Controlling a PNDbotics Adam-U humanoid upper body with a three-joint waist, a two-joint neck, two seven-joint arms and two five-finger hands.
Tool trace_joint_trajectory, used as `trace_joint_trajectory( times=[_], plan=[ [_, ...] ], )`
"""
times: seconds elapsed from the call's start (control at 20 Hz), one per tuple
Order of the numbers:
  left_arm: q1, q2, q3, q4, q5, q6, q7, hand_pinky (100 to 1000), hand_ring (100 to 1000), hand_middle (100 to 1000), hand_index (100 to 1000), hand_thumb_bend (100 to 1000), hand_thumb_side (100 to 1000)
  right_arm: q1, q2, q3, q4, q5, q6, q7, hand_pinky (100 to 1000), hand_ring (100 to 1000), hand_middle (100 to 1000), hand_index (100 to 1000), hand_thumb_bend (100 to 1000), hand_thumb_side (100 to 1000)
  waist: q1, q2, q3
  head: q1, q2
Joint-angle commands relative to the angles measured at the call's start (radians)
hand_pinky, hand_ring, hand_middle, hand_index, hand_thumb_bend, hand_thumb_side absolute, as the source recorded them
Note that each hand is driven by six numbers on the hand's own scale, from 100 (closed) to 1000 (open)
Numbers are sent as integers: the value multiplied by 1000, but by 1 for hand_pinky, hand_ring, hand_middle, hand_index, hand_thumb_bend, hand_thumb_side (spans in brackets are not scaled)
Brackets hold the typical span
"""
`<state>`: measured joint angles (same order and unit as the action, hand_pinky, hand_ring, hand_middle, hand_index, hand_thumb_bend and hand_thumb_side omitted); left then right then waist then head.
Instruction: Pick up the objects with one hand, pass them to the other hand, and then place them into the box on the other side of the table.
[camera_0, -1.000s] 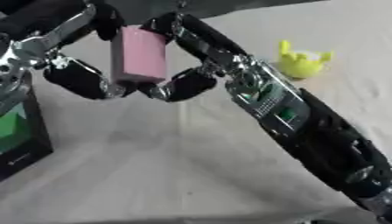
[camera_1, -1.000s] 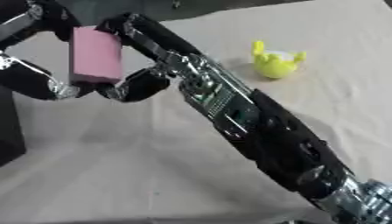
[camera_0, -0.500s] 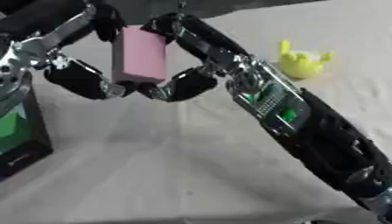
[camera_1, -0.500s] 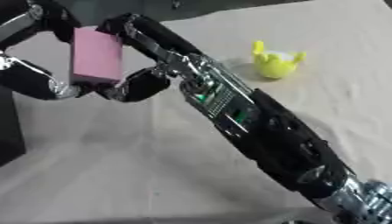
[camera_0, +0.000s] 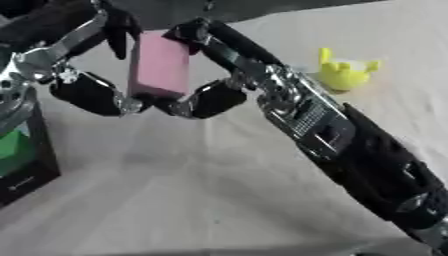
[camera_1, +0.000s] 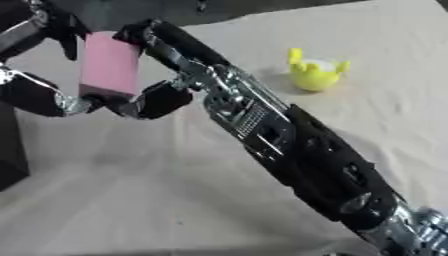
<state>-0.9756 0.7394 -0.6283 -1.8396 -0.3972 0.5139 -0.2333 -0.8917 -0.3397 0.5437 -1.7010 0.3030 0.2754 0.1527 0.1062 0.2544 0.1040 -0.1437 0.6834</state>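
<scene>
Both hands meet above the table (camera_0: 219, 190), the left hand (camera_0: 83, 90) and right hand (camera_0: 214, 95) each curled around an upright pink block (camera_0: 159, 65) held between them. A yellow toy (camera_0: 343, 74) sits on the table well apart to the right, and a dark box (camera_0: 22, 160) holding something green stands at the left edge.

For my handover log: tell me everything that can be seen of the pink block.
The pink block is a plain, matte, rectangular slab with slightly rounded edges and no markings. It stands upright, tilted a little, held in the air above the beige cloth-covered table, left of centre. Both hands are on it: the left hand holds its left side and lower end, and the right hand has its fingers curled at its top and bottom right. It touches nothing else.
</scene>
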Motion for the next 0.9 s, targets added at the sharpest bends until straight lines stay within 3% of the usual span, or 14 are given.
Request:
trace_joint_trajectory(
  times=[0.05,0.5,0.9],
  plan=[
    [-15,48,42,-10,-5,8,7,748,595,412,375,328,124,-7,-5,0,-15,-8,14,6,796,748,623,728,439,352,0,-23,1,0,-11],
    [-11,53,41,-21,8,9,1,749,591,394,358,323,118,-5,-9,-1,-19,4,18,18,819,782,668,788,443,399,1,-23,0,-3,-10],
    [-6,60,42,-23,13,4,-5,751,587,381,339,316,117,-4,-13,-6,-28,37,-49,56,859,840,739,881,572,346,1,-24,-1,-2,-10]
  ],
)
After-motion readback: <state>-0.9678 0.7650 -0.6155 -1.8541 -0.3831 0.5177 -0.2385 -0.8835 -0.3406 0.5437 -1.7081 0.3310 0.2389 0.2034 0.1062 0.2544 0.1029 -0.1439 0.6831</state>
